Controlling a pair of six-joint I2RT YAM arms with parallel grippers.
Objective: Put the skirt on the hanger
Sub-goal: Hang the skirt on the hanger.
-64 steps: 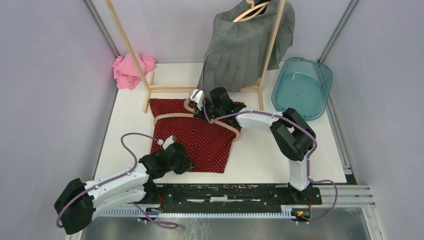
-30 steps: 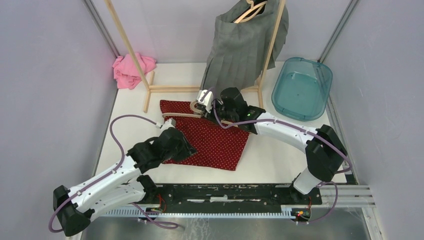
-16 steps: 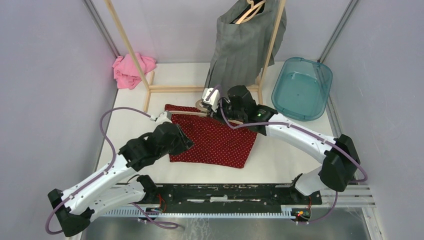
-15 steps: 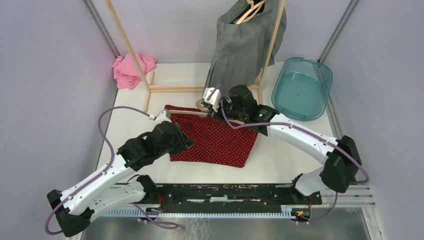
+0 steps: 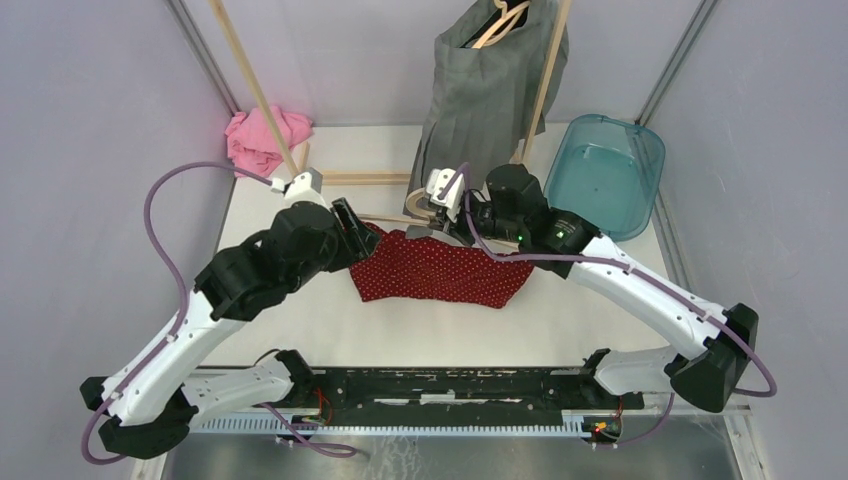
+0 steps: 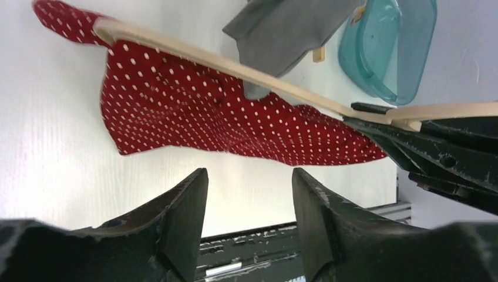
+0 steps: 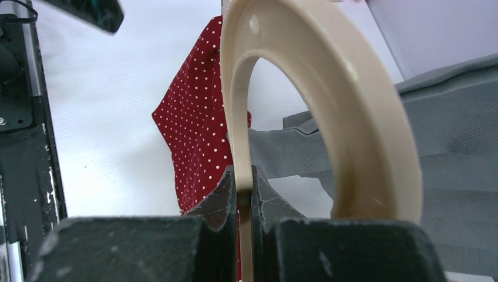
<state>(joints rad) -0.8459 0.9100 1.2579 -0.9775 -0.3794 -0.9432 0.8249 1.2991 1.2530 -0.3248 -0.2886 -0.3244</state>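
Note:
The red white-dotted skirt (image 5: pixel 440 272) hangs from the pale wooden hanger (image 5: pixel 386 217), lifted over the table's middle. In the left wrist view the hanger bar (image 6: pixel 235 67) runs along the skirt's (image 6: pixel 205 111) top edge. My right gripper (image 5: pixel 441 213) is shut on the hanger's hook (image 7: pixel 329 88), with the fingers (image 7: pixel 218 197) pinching its thin stem. The skirt (image 7: pixel 197 129) shows below the hook. My left gripper (image 5: pixel 350 226) is open and empty near the hanger's left end. In its own view the gripper (image 6: pixel 249 176) stands apart from the cloth.
A grey pleated skirt (image 5: pixel 485 95) hangs on a second hanger from the wooden rack (image 5: pixel 255 85) at the back. A pink cloth (image 5: pixel 262 138) lies back left. A teal plastic tub (image 5: pixel 605 175) sits back right. Purple walls close in on both sides.
The right gripper has raised the hanger, and the skirt now hangs from it instead of lying flat. The left gripper has opened wider and swung up and back to the left.

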